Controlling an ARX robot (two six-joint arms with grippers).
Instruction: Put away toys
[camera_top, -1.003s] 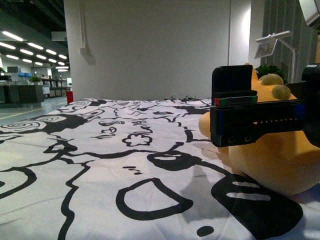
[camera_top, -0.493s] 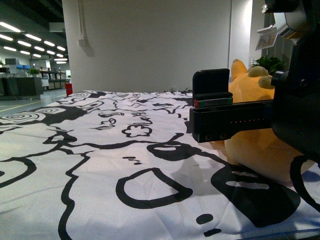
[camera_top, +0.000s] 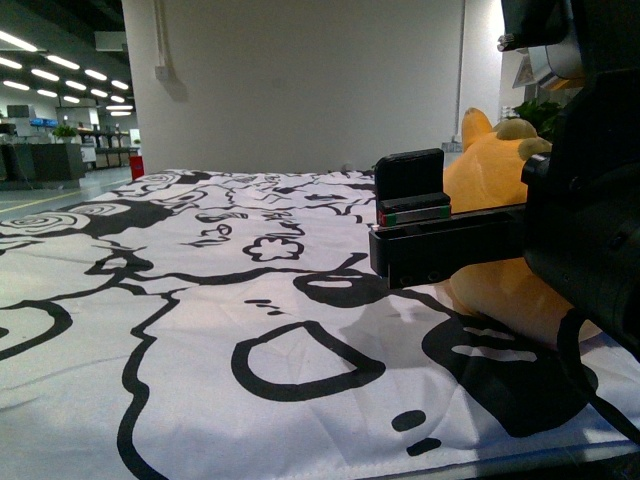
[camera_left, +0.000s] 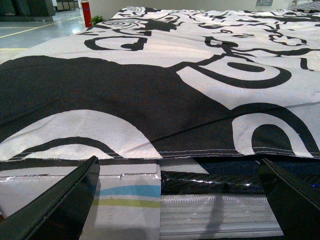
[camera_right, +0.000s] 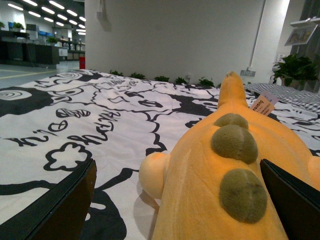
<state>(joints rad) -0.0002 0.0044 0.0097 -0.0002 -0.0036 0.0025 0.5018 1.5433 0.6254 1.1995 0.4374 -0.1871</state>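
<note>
The toy is an orange-yellow plush animal (camera_top: 487, 175) with olive-brown nubs, lying on the right side of the black-and-white patterned cover (camera_top: 200, 300). In the right wrist view its back (camera_right: 200, 200) fills the space between the two dark fingers of my right gripper (camera_right: 177, 165), which is open and straddles it without pinching. A white tag (camera_right: 263, 103) hangs near its pointed ear. In the front view one right finger (camera_top: 410, 180) stands in front of the toy. My left gripper (camera_left: 177, 161) is open and empty at the cover's front hem, away from the toy.
Under the hem (camera_left: 210, 150) I see a white panel with blue and green stripes (camera_left: 125, 197) and a dark glossy band (camera_left: 210, 182). A white wall (camera_top: 300, 80) rises behind the bed. Potted plants (camera_right: 295, 67) stand at the far right.
My right arm has swung left across the front view and now looms larger. Its finger bar covers less of the toy. The toy lies where it was.
</note>
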